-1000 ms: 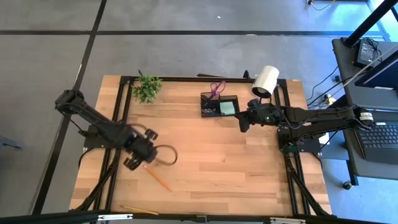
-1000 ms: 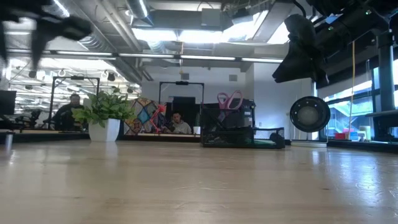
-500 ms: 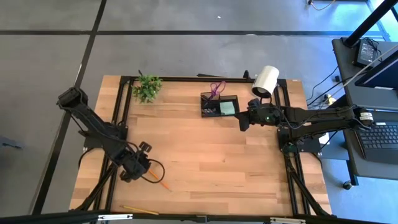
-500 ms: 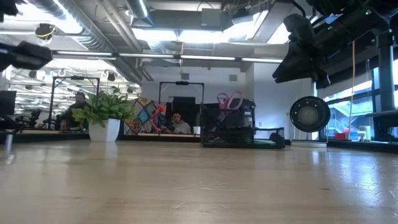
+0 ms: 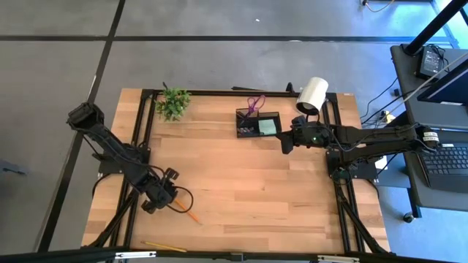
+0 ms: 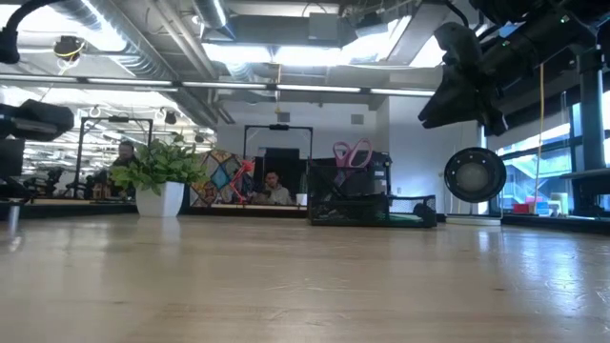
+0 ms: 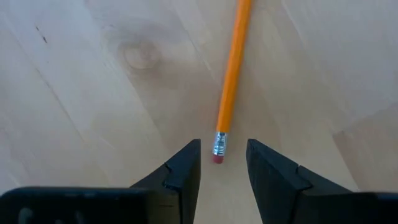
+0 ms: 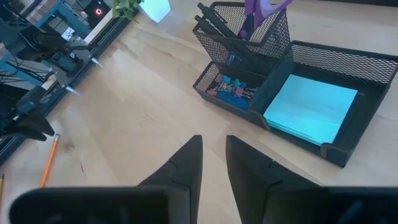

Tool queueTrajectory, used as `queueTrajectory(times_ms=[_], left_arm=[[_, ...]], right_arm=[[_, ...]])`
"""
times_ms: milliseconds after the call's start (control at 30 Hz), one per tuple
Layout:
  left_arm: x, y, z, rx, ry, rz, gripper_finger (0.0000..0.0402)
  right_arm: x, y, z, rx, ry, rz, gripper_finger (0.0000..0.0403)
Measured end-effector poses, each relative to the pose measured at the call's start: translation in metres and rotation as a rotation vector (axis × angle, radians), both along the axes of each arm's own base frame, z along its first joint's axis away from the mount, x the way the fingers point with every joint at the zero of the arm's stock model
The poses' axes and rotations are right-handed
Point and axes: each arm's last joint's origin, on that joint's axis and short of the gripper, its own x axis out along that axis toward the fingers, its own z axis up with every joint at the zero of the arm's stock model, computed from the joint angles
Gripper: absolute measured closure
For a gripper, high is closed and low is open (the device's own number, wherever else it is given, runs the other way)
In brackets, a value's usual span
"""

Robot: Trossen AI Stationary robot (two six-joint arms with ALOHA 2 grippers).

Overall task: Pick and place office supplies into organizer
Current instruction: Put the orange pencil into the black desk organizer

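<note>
Wooden table (image 5: 248,183) carries an orange pencil (image 7: 233,81) at near left, its eraser end between the left gripper's (image 7: 222,163) narrowly parted, ungripping fingers, while the right gripper (image 8: 212,163), also narrow and empty, hovers near the far organizer (image 5: 257,123).

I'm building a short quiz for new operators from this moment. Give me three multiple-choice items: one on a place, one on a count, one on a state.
1. Where are the scissors?
A. in the organizer's tall cup
B. on the bare table
C. beside the plant

2. How many pencils lie on the table?
A. none
B. two
C. five

3. The left gripper is:
A. shut on a pen
B. open around the pencil's eraser end
C. out of view

Answers: A, purple handles stick out of the cup; B, orange pencil and yellow pencil show from above; B, fingers flank the eraser, apart.
</note>
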Motion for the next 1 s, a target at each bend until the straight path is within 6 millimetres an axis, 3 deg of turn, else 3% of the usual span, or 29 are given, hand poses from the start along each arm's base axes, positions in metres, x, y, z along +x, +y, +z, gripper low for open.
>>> queueTrajectory(times_ms=[300,567,1000], left_arm=[[-0.004,0.006,-0.014,-0.024,0.026,0.004,0.0279],[0.001,0.003,-0.014,-0.048,-0.030,0.007,0.0279],[0.002,0.000,-0.026,-0.018,0.061,-0.001,0.0281]], right_arm=[[0.000,0.000,0.000,-0.001,0.003,0.001,0.0327],[-0.001,0.000,-0.001,-0.001,0.012,0.001,0.0327],[-0.001,0.000,-0.001,0.000,0.013,0.001,0.0327]])
